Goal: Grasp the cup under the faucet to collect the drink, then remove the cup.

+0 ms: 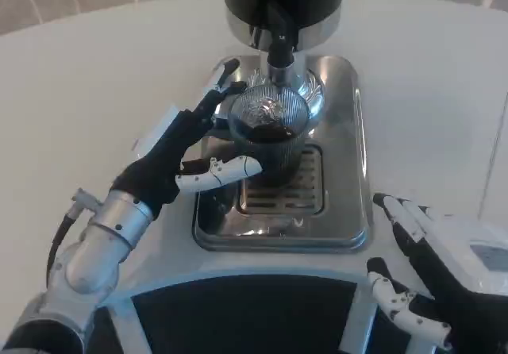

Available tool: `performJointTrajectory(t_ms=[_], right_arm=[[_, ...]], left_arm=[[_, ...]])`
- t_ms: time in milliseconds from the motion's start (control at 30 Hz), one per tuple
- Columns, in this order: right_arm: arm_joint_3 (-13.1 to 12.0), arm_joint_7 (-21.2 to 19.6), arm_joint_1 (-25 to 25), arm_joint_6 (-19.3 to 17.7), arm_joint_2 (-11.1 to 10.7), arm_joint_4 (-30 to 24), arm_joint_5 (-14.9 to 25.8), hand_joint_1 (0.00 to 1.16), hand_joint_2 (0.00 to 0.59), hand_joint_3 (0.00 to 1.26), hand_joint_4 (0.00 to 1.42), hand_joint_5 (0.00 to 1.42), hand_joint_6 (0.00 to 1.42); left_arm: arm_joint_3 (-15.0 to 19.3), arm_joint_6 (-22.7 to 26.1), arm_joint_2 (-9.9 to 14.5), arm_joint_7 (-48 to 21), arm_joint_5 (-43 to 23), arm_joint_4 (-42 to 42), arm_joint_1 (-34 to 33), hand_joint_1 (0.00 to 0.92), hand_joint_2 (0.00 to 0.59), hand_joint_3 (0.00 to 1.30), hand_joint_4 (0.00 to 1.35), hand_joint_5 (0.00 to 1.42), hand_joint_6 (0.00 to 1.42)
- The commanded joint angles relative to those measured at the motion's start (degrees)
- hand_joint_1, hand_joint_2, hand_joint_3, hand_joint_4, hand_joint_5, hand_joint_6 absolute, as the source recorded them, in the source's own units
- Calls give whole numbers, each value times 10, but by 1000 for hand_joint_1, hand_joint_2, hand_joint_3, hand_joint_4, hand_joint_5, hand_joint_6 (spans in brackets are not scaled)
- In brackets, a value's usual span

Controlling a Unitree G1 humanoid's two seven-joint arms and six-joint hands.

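While the cup [268,136] sits right under the faucet [279,51] on the steel drip tray [349,132], it's got dark drink in it. From the head view, the left hand [184,159] is wrapped around the cup's left side, fingers behind it and thumb across the front, but it's not grasping it yet. Right hand [432,278] hovers over the white tabletop [79,92], off to the tray's right near corner, fingers spread, holding nothing.

faucet [279,52] close above cup [270,132], open table [79,92] left
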Motion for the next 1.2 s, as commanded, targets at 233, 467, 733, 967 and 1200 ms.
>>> performJointTrajectory(t_ms=[233,467,733,967,1200], right_arm=[[3,22,-1,2,10,-14,-11,154,582,0,0,0,0],[5,27,-6,2,16,-12,-16,150,586,0,0,0,0],[3,27,-6,0,20,-10,-20,148,584,0,0,0,0],[1,25,-7,0,22,-6,-18,140,579,0,0,0,0],[-2,23,-8,3,23,-1,-13,133,578,0,0,0,0]], left_arm=[[-10,7,-5,10,16,15,-12,477,74,0,116,444,436],[-13,14,-9,16,23,20,-18,471,71,0,132,486,489],[-27,24,-14,40,46,24,-23,470,71,0,143,515,539],[-42,27,-15,70,68,25,-26,459,74,0,160,558,616],[-48,33,-17,92,81,28,-29,468,71,0,209,649,833]])
